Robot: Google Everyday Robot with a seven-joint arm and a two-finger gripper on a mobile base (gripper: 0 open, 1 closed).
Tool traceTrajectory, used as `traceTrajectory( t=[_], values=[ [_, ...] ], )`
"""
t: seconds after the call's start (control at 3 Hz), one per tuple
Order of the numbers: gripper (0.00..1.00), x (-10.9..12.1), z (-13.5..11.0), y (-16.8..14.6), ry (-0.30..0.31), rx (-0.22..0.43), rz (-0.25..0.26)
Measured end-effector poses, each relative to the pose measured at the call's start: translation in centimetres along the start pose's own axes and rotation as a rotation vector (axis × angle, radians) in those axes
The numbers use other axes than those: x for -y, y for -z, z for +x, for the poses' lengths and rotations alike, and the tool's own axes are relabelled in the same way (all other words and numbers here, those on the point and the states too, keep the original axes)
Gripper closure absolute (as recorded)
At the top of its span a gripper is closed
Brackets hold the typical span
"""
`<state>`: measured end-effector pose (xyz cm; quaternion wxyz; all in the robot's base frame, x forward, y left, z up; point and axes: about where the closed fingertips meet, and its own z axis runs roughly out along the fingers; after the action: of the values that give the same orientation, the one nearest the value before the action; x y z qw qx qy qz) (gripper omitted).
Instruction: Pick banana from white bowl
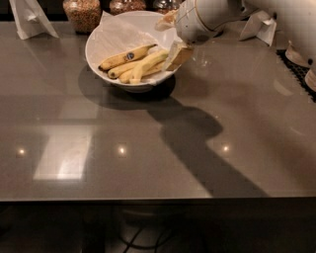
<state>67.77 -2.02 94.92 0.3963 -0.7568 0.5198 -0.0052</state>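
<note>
The white bowl [95,57] stands at the back of the grey table, lined with white paper [117,34]. Several bananas lie in it. The pale greenish-yellow banana [148,63] lies on the right side, its upper end pointing toward the gripper. A deeper-yellow banana with a blue sticker [124,57] lies behind it, and shorter golden ones [123,69] lie in front. My gripper [176,55] hangs at the bowl's right rim, right beside the pale banana's upper end. The white arm reaches in from the upper right. I cannot tell whether it touches the banana.
Glass jars of grains [83,13] stand behind the bowl. White folded cards stand at the back left [28,19] and back right [260,25]. A black mat [301,70] with white dishes [297,53] lies at the right edge. The table's front edge runs across the bottom.
</note>
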Motion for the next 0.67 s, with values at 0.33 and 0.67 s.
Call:
traceTrajectory(
  t=[0.33, 0.67],
  values=[
    [0.28, -0.39, 0.88, -1.3, 0.009, -0.014, -0.021],
    [0.37, 0.34, 1.19, -2.02, 0.02, -0.024, -0.027]
  ],
)
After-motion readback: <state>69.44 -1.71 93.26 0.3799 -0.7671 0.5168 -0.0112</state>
